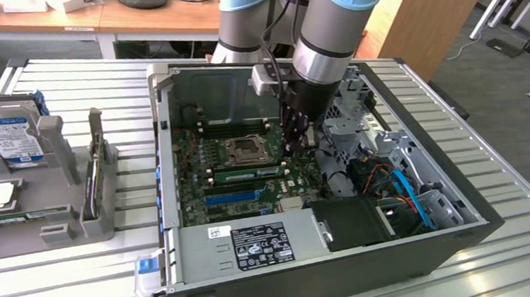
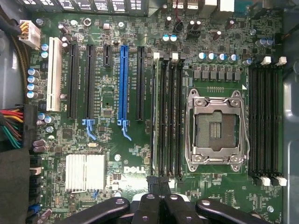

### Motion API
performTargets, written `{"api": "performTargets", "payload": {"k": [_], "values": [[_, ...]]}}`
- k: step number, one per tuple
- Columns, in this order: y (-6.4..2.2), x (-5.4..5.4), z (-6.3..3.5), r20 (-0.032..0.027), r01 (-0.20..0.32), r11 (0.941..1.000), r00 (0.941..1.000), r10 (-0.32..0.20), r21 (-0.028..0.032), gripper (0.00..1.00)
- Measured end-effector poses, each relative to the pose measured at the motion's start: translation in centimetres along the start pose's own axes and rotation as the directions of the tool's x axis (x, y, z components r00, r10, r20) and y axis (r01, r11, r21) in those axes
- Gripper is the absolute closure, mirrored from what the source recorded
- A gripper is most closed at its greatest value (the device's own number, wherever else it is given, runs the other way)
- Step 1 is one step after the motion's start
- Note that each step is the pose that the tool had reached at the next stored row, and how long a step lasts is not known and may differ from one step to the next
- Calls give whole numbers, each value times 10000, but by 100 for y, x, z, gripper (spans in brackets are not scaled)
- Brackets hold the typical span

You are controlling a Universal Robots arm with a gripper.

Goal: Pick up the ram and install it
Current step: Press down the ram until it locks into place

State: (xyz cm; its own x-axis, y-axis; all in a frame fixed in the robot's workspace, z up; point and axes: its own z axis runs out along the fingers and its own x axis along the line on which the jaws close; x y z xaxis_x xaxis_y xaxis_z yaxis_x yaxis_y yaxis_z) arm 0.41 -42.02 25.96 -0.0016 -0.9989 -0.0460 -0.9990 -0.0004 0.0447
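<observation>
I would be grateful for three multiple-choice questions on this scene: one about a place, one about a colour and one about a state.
1. Where is the tool?
A. over the grey rack beside the case
B. inside the open computer case, over the motherboard
C. on a wooden desk

2. What colour is the label on the hard drive?
A. red
B. yellow
C. blue

3. How do the tool's jaws stand?
A. shut
B. wide open
C. spread around the hard drive

Answers:
1 B: it reaches down into the case, close beside the CPU socket.
2 C: the drive standing at the exterior view's left bears a blue and white label.
3 A: the wrist view shows them pressed together.
</observation>
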Motion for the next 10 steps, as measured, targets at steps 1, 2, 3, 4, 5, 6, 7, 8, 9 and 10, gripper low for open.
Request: {"api": "performTargets", "payload": {"k": [1,2,3,4,5,6,7,8,9,10], "values": [[-1,-7,1,2,1,10000,10000,-1,0,89],[-1,-14,1,2,1,10000,10000,-1,0,89],[-1,-18,2,3,2,10000,10000,-2,0,89],[-1,-18,1,3,2,10000,10000,-2,0,89],[-1,-18,1,2,2,10000,10000,-2,0,89],[-1,-18,1,2,2,10000,10000,-2,0,89],[-1,-18,2,3,2,10000,10000,-2,-1,89],[-1,-18,7,5,2,10000,10000,-2,0,89],[-2,-18,16,4,2,10000,10000,-2,0,89],[-2,-17,25,3,2,10000,10000,-2,0,89]]}}
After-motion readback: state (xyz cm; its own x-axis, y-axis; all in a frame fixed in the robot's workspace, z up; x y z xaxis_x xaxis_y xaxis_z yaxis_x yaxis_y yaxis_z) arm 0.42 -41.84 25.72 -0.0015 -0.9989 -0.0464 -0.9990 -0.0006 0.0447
